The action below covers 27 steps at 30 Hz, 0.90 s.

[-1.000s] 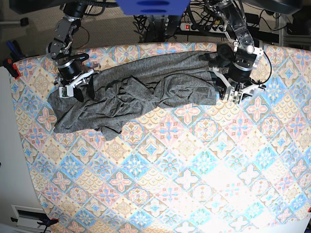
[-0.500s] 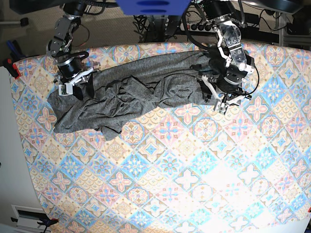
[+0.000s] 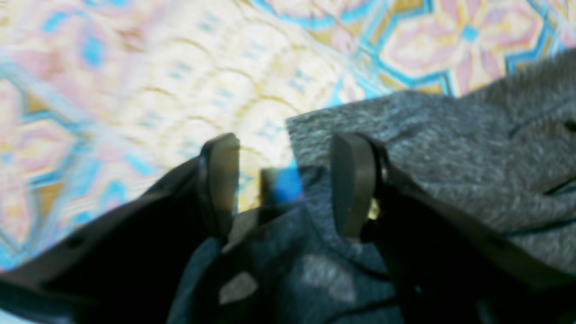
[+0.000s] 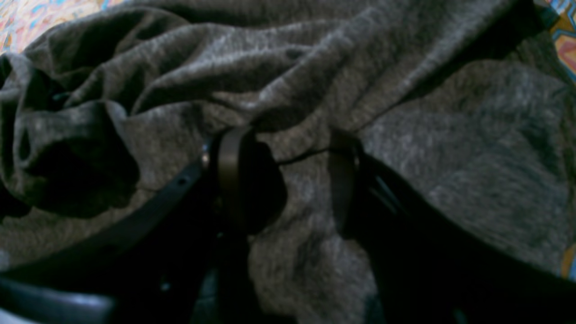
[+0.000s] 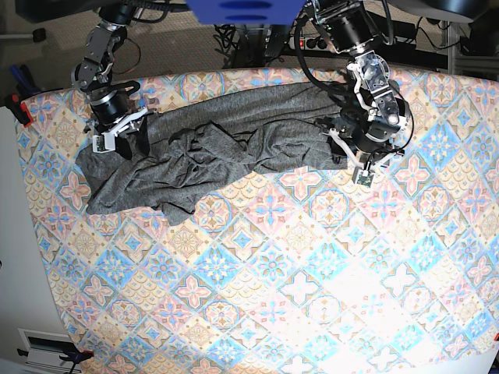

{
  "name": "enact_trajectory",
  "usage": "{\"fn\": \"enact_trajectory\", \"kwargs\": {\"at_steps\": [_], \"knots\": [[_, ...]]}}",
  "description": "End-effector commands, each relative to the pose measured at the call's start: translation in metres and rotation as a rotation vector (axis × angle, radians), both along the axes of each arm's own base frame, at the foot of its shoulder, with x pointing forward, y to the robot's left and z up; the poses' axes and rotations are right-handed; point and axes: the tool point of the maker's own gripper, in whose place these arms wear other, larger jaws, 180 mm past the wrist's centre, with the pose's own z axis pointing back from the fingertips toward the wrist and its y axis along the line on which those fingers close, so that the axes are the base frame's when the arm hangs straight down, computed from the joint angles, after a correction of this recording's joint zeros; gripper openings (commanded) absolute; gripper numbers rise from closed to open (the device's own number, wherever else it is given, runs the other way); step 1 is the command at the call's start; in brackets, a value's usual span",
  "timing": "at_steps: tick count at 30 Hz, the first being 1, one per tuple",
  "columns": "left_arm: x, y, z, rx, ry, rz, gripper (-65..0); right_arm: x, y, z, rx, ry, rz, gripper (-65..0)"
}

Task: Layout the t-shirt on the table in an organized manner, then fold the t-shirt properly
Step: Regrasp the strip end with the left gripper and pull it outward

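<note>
At the far left of the base view, a white surface (image 5: 19, 257) is seen beside the table (image 5: 312, 296), whose cloth of pastel pink, blue and beige diamonds fills most of that view. Along the table's far edge, the t-shirt (image 5: 234, 144) is laid out as a long, rumpled charcoal-grey band; it is bunched and twisted toward the middle, and a broader flap is spread toward the near side at its left end.

Over the left end of the band, the right gripper (image 5: 131, 140) is lowered onto the cloth. In the right wrist view, its fingers (image 4: 231, 180) are seen standing apart, with grey knit (image 4: 405, 148) lying under and between them; a crease of cloth runs across the gap. Whether a fold is actually pinched cannot be told, since the jaws are not closed against each other and the lower part of the view is dark.

At the right end of the band, the left gripper (image 5: 360, 167) is held at the shirt's edge. In the left wrist view, which is somewhat blurred, the left gripper (image 3: 283, 184) is shown with its two dark fingers (image 3: 351, 184) parted. A straight edge of the t-shirt (image 3: 450, 148) is seen just beyond the right finger, and shaded grey cloth lies lower in the gap, while bare patterned table (image 3: 135, 90) shows past the left finger. Nothing is seen clamped between the pads.
</note>
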Motion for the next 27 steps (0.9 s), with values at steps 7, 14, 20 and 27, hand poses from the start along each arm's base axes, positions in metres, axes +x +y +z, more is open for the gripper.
{"fn": "enact_trajectory", "kwargs": {"at_steps": [7,14,20,27], "knots": [[0.0,-0.011,-0.006,-0.03,0.018,-0.015,-60.6,-0.001,-0.007,0.0,-0.032,0.013,-0.001,-39.2],[0.004,-0.014,-0.001,-0.034,-0.004,-0.012,-65.0,-0.001,-0.007,0.0,-0.032,0.013,-0.001,-39.2],[0.002,-0.002,0.054,-0.022,-0.164,0.02,-65.0,-0.001,-0.007,0.0,-0.032,0.013,-0.001,-39.2],[-0.035,-0.007,0.087,-0.083,-0.247,0.027,-65.0,-0.001,-0.007,0.0,-0.032,0.013,-0.001,-39.2]]}}
